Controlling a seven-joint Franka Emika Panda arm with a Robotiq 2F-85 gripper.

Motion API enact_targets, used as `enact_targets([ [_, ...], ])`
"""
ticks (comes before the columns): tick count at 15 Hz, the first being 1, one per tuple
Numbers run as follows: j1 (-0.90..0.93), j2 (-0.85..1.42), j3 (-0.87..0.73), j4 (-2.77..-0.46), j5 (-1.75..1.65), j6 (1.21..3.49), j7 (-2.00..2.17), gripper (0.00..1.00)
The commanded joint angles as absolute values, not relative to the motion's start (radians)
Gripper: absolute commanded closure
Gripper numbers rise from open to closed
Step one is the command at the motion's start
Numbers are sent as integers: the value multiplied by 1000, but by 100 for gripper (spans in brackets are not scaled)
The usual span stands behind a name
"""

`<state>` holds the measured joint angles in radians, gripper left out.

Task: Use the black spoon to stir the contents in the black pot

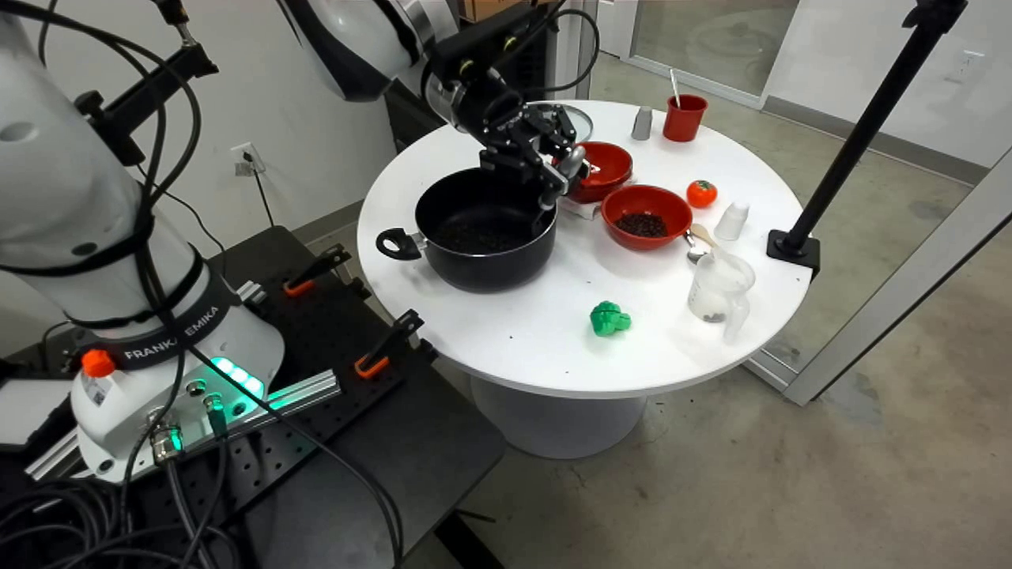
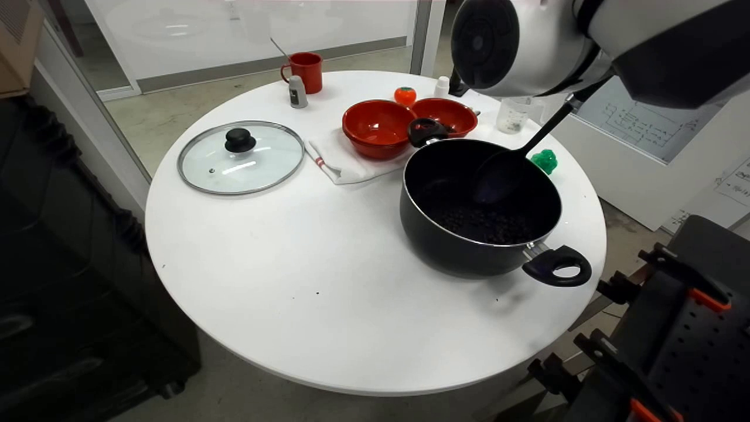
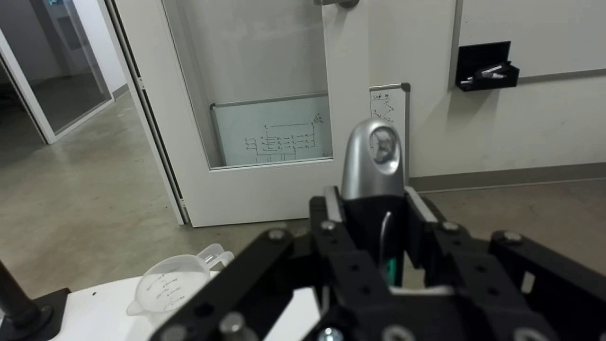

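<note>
Indoors, round white table [image 2: 293, 246], black pot [image 2: 460, 256] atop; glass-panelled door [image 3: 274, 192]

spoon [image 2: 501, 173] in pot [image 2: 460, 256] | pot and lid [image 2: 234, 161] on table [image 2: 328, 234] | cloth [image 2: 355, 167] under bowl [image 2: 378, 149]

A lab, by its robot arm [image 1: 79, 197] on a perforated board [image 1: 332, 336], diagrammed whiteboard [image 3: 279, 121] and concrete floor [image 1: 751, 490]

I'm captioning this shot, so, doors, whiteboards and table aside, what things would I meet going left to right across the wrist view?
From left to right: black stand, measuring jug, black spoon held by its silver-ended handle in the gripper, black wall box.
</note>
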<state>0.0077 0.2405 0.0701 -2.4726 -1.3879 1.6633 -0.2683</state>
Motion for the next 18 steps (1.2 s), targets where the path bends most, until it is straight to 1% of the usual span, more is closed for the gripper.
enact_targets([
  [1,27,267,82,-2435,-1381,1645,-242,92],
  [12,91,298,156,-2393,-1343,1670,-178,92],
  [18,76,247,162,-2346,-1232,1709,-294,92],
])
